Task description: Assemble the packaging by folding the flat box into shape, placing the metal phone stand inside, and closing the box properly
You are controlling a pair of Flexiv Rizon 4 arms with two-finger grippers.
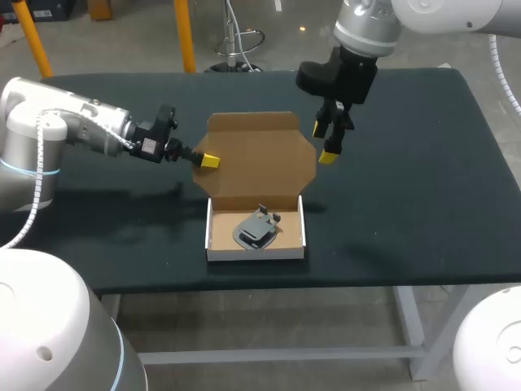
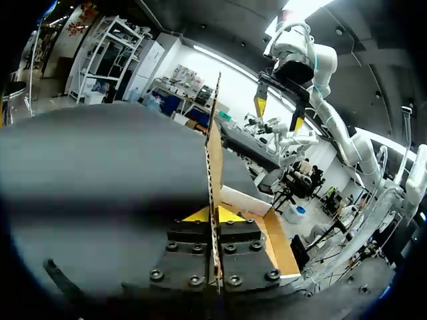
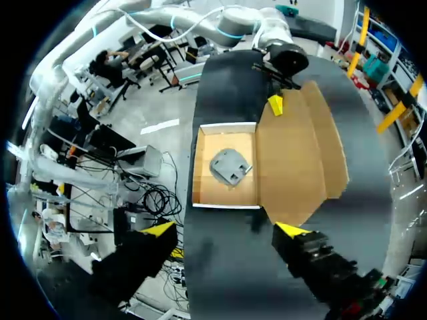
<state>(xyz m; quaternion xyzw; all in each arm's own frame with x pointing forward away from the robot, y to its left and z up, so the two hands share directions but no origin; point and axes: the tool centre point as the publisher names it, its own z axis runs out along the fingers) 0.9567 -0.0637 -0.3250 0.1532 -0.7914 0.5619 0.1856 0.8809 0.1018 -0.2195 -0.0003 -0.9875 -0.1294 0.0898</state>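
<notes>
The box base [image 1: 213,236], white outside and brown inside, sits near the table's front edge with the grey metal phone stand [image 1: 256,230] lying in it. Its brown lid [image 1: 259,159] stands open behind the base. My left gripper [image 1: 210,160] is shut on the lid's left edge. In the left wrist view the lid [image 2: 215,153] runs edge-on between the yellow fingertips [image 2: 230,215]. My right gripper [image 1: 330,142] hangs open just off the lid's right corner, holding nothing. From the right wrist the stand [image 3: 230,165], the base [image 3: 200,167] and the lid [image 3: 300,157] lie under the open gripper [image 3: 225,230].
The black tabletop [image 1: 407,187] carries only the box. Bare surface lies to the right and left of it. The base stands close to the front edge [image 1: 326,285].
</notes>
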